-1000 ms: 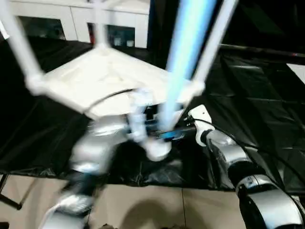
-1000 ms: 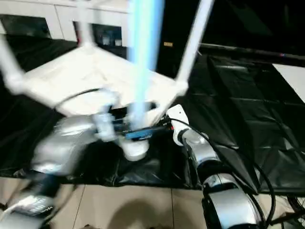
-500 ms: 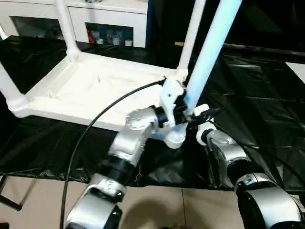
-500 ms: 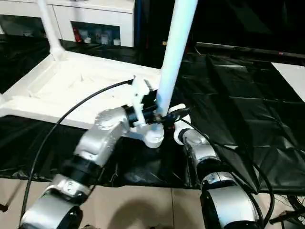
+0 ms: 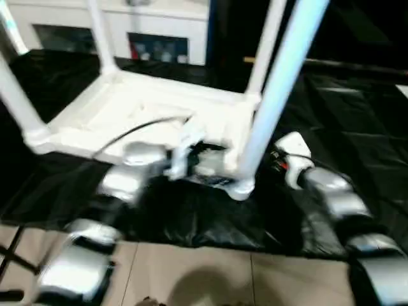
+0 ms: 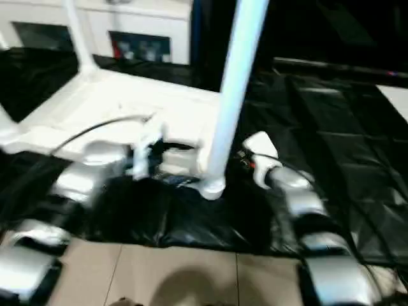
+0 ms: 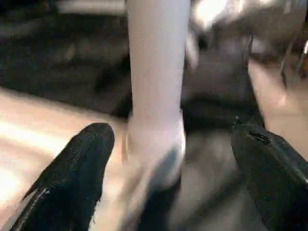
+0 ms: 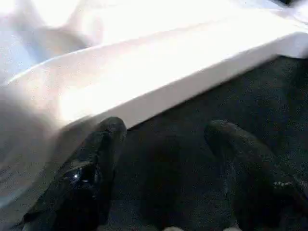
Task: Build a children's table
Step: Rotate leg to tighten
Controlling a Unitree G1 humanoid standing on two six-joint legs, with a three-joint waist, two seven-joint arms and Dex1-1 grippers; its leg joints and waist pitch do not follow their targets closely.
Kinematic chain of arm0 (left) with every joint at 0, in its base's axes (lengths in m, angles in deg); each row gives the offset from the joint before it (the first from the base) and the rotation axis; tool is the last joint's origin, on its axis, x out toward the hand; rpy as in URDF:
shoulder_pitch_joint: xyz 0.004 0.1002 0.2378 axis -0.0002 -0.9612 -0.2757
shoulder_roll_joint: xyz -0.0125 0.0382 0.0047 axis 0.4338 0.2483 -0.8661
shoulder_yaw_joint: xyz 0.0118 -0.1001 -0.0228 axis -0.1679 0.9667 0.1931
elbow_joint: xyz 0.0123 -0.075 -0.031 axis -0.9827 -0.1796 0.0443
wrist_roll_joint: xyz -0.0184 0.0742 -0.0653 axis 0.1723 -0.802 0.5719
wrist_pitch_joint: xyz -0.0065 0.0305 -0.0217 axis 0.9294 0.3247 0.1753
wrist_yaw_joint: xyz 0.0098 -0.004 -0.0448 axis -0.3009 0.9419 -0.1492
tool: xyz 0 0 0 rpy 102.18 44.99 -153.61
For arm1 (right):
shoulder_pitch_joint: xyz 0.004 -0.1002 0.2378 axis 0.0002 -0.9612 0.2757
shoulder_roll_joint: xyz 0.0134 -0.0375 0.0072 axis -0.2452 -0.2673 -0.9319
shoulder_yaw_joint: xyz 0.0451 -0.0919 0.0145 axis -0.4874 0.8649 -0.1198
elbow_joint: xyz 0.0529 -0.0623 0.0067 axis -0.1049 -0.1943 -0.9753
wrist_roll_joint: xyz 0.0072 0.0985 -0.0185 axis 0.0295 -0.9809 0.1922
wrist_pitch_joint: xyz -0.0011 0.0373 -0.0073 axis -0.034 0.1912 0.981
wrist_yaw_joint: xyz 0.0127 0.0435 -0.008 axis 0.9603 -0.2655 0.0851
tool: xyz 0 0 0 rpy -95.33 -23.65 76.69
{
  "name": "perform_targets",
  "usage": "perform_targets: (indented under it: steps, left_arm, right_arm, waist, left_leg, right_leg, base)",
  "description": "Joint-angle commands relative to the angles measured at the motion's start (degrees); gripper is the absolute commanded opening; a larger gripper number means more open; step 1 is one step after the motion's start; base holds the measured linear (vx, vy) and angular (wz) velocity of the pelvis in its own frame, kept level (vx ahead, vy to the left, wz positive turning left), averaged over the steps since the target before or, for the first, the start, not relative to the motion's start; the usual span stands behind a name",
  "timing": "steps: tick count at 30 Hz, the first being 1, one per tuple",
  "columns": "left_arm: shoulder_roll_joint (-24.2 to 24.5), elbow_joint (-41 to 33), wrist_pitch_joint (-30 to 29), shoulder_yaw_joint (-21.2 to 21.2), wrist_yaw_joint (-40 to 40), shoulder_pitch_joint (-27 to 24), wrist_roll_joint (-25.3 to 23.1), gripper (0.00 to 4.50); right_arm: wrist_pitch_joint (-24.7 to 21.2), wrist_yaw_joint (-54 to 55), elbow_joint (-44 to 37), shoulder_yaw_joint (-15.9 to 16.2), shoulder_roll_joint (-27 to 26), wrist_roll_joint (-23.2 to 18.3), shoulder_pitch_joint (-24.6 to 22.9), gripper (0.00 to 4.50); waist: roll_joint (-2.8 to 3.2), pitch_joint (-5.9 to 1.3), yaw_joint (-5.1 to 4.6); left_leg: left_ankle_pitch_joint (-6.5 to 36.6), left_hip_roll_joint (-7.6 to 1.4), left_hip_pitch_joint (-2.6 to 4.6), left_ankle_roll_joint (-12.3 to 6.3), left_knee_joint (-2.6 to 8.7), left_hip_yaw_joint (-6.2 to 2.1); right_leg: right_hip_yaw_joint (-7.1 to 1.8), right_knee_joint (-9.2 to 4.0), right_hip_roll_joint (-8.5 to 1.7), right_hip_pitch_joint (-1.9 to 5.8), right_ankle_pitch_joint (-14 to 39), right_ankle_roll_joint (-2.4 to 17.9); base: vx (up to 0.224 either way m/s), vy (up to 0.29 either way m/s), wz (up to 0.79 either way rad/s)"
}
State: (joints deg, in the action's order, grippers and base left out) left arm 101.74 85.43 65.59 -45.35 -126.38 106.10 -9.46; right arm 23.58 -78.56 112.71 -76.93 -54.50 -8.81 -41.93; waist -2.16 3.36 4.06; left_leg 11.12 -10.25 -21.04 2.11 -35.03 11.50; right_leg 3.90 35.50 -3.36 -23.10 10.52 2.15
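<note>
The children's table (image 5: 159, 111) lies upside down on the black-draped counter (image 5: 344, 115), its ribbed underside facing up and its long side running left to right across the head views. Its legs stand up out of the corner sockets. At far left a leg (image 5: 19, 102) rises from the near left corner. Behind it another leg (image 5: 102, 38) rises from the far left corner, in front of a white glass-door cabinet (image 5: 159, 32) at the back of the room.

The left arm reaches in over the near edge of the tabletop, with a black cable (image 5: 137, 127) looping above it. In the left wrist view the left tool (image 7: 168, 163) has its two black fingers (image 7: 77, 163) spread wide on either side of the near right leg (image 5: 280, 89), just above the socket (image 5: 241, 188), and neither finger touches the tube. That leg is the nearest and stands almost upright, leaning slightly right toward its top. The far right leg (image 5: 268, 44) rises behind it.

To the right, the right tool (image 8: 163, 168) is parted and empty. In its wrist view its fingers (image 8: 91, 168) hover over the black cover just beside the white rim of the tabletop, apart from it. The right forearm (image 5: 331, 191) lies over the counter's near right part, well clear of the legs. Pale floor (image 5: 223, 280) shows below the counter's front edge.
</note>
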Motion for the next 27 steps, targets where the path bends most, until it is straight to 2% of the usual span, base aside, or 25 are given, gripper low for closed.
perform_targets:
  steps: [1, 2, 3, 4, 5, 6, 7, 8, 9, 10, 11, 12, 13, 15, 18, 20, 21, 24, 25, 26, 27]
  left_arm:
    - [0.35, 3.88, 4.54, -3.02, 0.87, 2.71, -5.00, 3.99]
    - [0.77, 5.68, 5.82, -4.18, 2.03, 3.63, -6.78, 3.76]
    - [0.77, 7.02, 6.44, -4.74, 3.08, 4.44, -7.72, 3.76]
    - [0.77, 7.86, 6.81, -5.08, 3.72, 4.95, -8.26, 3.64]
    - [0.62, 9.30, 7.01, -5.61, 3.83, 5.94, -8.86, 3.54]
    - [0.62, 9.30, 7.01, -5.61, 3.83, 5.94, -8.86, 3.54]
    - [0.43, 9.88, 7.08, -5.76, 4.04, 6.36, -9.06, 3.32]
    - [0.30, 10.24, 7.14, -5.86, 4.21, 6.61, -9.19, 3.21]
    - [0.04, 10.90, 7.32, -5.86, 4.42, 7.03, -9.33, 3.16]
    - [-0.65, 12.72, 8.43, -5.96, 4.94, 8.07, -9.93, 3.12]
    - [-0.84, 13.37, 8.88, -6.03, 5.07, 8.42, -10.22, 3.04]
    - [-1.17, 14.64, 9.79, -6.15, 5.29, 9.06, -10.79, 2.94]
    - [-1.40, 15.78, 10.42, -6.40, 5.41, 9.67, -11.43, 2.83]
    - [-1.80, 18.72, 12.20, -6.97, 5.41, 10.97, -12.66, 2.74]
    - [-2.04, 20.70, 13.15, -7.28, 5.46, 11.85, -13.67, 2.54]
    - [-2.00, 21.75, 13.74, -7.76, 5.94, 12.35, -14.57, 2.36]
    - [-1.90, 22.14, 14.04, -8.17, 6.27, 12.57, -15.10, 2.29]
    - [-2.04, 24.11, 15.09, -8.90, 7.98, 13.50, -16.73, 2.00]
    - [-2.13, 24.74, 15.59, -9.09, 8.80, 13.82, -17.37, 1.95]
    - [-2.19, 25.12, 15.93, -9.22, 9.37, 14.02, -17.80, 1.92]
    - [-2.25, 25.51, 16.24, -9.57, 10.27, 14.24, -18.49, 1.92]
  right_arm:
    - [-1.74, -6.81, -5.33, 1.52, 3.15, -1.26, -1.83, 3.17]
    - [-3.43, -10.34, -8.13, 2.14, 4.79, -2.00, -3.20, 3.17]
    - [-4.74, -12.78, -10.33, 2.60, 6.44, -2.41, -4.28, 3.17]
    - [-5.52, -14.29, -11.75, 2.89, 7.55, -2.64, -4.99, 3.17]
    - [-8.30, -17.05, -15.84, 3.12, 9.99, -3.21, -6.74, 3.33]
    - [-8.30, -17.05, -15.84, 3.12, 9.99, -3.21, -6.74, 3.33]
    - [-9.48, -18.16, -17.84, 3.15, 10.97, -3.72, -7.55, 3.49]
    - [-10.23, -18.89, -19.19, 3.15, 11.61, -4.07, -8.12, 3.52]
    - [-11.20, -19.73, -20.68, 3.04, 12.39, -4.47, -8.78, 3.60]
    - [-13.46, -21.33, -23.70, 3.13, 14.13, -5.04, -10.15, 3.71]
    - [-13.99, -21.75, -24.48, 3.19, 14.57, -5.17, -10.52, 3.81]
    - [-14.93, -22.49, -25.91, 3.31, 15.34, -5.40, -11.21, 3.87]
    - [-15.66, -22.91, -26.82, 3.40, 15.81, -5.55, -11.66, 3.92]
    - [-17.39, -23.22, -29.16, 3.36, 16.53, -6.02, -12.67, 4.08]
    - [-19.17, -23.34, -31.42, 3.09, 16.98, -6.16, -13.55, 4.30]
    - [-20.22, -23.12, -32.83, 2.98, 17.19, -6.20, -14.03, 4.45]
    - [-19.88, -22.95, -31.95, 3.19, 16.82, -5.93, -13.70, 4.49]
    - [-14.87, -21.60, -20.72, 5.01, 13.39, -3.31, -9.50, 4.50]
    - [-13.52, -21.07, -17.56, 5.42, 12.55, -2.65, -8.33, 4.50]
    - [-12.61, -20.71, -15.47, 5.67, 12.00, -2.22, -7.56, 4.50]
    - [-10.57, -19.97, -11.21, 6.04, 11.11, -1.31, -6.06, 4.50]
  waist:
    - [0.64, -4.21, 0.16]
    - [0.64, -4.21, 0.16]
    - [0.42, -4.26, 0.73]
    - [0.44, -4.27, 1.11]
    - [0.59, -4.22, 1.02]
    - [0.41, -4.18, 1.17]
    - [0.37, -4.20, 1.24]
    - [0.54, -4.26, 1.35]
    - [0.31, -4.15, 1.22]
    - [0.56, -4.13, 1.11]
    - [0.42, -4.15, 1.29]
    - [0.38, -4.31, 1.39]
    - [0.31, -4.16, 1.34]
    - [0.44, -4.20, 1.31]
    - [0.37, -4.23, 1.32]
    - [0.69, -4.22, 1.33]
    - [0.62, -4.28, 1.34]
    - [0.78, -4.32, 1.08]
    - [0.88, -4.31, 0.79]
    - [0.87, -4.20, 0.83]
    - [0.89, -4.31, 0.83]
  left_leg:
    - [8.95, -3.58, 1.08, -4.04, 3.77, -1.36]
    - [8.95, -3.58, 1.08, -4.04, 3.77, -1.36]
    - [9.04, -3.62, 1.17, -4.59, 3.70, -1.41]
    - [8.44, -3.68, 1.09, -4.68, 3.71, -1.49]
    - [8.32, -3.60, 0.88, -4.65, 3.72, -1.54]
    - [8.37, -3.49, 0.88, -4.79, 3.69, -1.45]
    - [8.26, -3.51, 0.75, -4.64, 3.68, -1.53]
    - [8.41, -3.61, 0.88, -4.44, 3.62, -1.58]
    - [8.55, -3.43, 0.64, -4.59, 3.63, -1.56]
    - [8.55, -3.38, 0.50, -4.70, 3.62, -1.65]
    - [8.65, -3.21, 0.64, -5.07, 3.53, -1.54]
    - [8.72, -3.44, 0.92, -4.91, 3.47, -1.60]
    - [8.62, -3.27, 0.55, -5.22, 3.54, -1.70]
    - [8.71, -3.17, 0.62, -5.15, 3.50, -1.71]
    - [8.73, -3.34, 0.57, -5.02, 3.56, -1.82]
    - [8.74, -3.31, 0.65, -4.94, 3.56, -1.83]
    - [8.74, -3.41, 0.62, -4.84, 3.55, -1.85]
    - [9.31, -3.37, 0.71, -4.27, 3.53, -1.85]
    - [10.01, -3.17, 0.80, -3.32, 3.45, -1.75]
    - [10.30, -3.20, 0.79, -3.23, 3.50, -1.75]
    - [10.17, -3.36, 0.91, -3.04, 3.47, -1.80]
  right_leg:
    - [-3.17, -3.74, -4.98, 3.40, 4.96, 14.01]
    - [-3.17, -3.74, -4.98, 3.40, 4.96, 14.01]
    - [-3.22, -3.78, -4.98, 3.57, 4.77, 13.30]
    - [-3.20, -3.78, -5.21, 3.63, 4.62, 13.26]
    - [-3.15, -3.74, -5.26, 3.66, 4.82, 13.49]
    - [-3.14, -4.07, -5.12, 3.70, 5.24, 13.13]
    - [-3.07, -4.10, -5.37, 3.74, 6.25, 13.30]
    - [-3.07, -4.03, -5.53, 3.64, 6.52, 13.49]
    - [-3.00, -4.29, -5.29, 3.76, 7.21, 13.17]
    - [-2.99, -4.24, -5.36, 3.80, 7.55, 13.22]
    - [-2.93, -4.68, -5.07, 3.77, 7.98, 12.54]
    - [-2.99, -4.39, -5.29, 3.67, 7.68, 12.70]
    - [-2.86, -4.66, -5.30, 3.78, 8.99, 12.03]
    - [-2.79, -4.89, -5.22, 3.70, 10.25, 11.39]
    - [-2.77, -4.75, -5.31, 3.70, 9.74, 11.44]
    - [-2.71, -4.82, -5.28, 3.58, 9.56, 11.89]
    - [-2.76, -4.69, -5.36, 3.59, 8.97, 12.08]
    - [-2.67, -4.72, -5.53, 3.42, 9.22, 13.05]
    - [-2.59, -4.95, -5.44, 3.30, 10.25, 13.61]
    - [-2.63, -5.15, -5.51, 3.33, 10.70, 13.47]
    - [-2.71, -4.86, -5.70, 3.32, 10.19, 13.94]
  base:
    - [0.000, 0.000, 0.00]
    - [0.000, 0.000, 0.00]
    - [0.000, 0.000, 0.00]
    - [0.000, 0.000, 0.00]
    - [0.000, 0.000, 0.00]
    - [0.000, 0.000, 0.00]
    - [0.000, 0.000, 0.00]
    - [0.000, 0.000, 0.00]
    - [0.000, 0.000, 0.00]
    - [0.000, 0.000, 0.00]
    - [0.000, 0.000, 0.00]
    - [0.000, 0.000, 0.00]
    - [0.000, 0.000, 0.00]
    - [0.000, 0.000, 0.00]
    - [0.000, 0.000, 0.00]
    - [0.000, 0.000, 0.00]
    - [0.000, 0.000, 0.00]
    - [0.000, 0.000, 0.00]
    - [0.000, 0.000, 0.00]
    - [0.000, 0.000, 0.00]
    - [0.000, 0.000, 0.00]
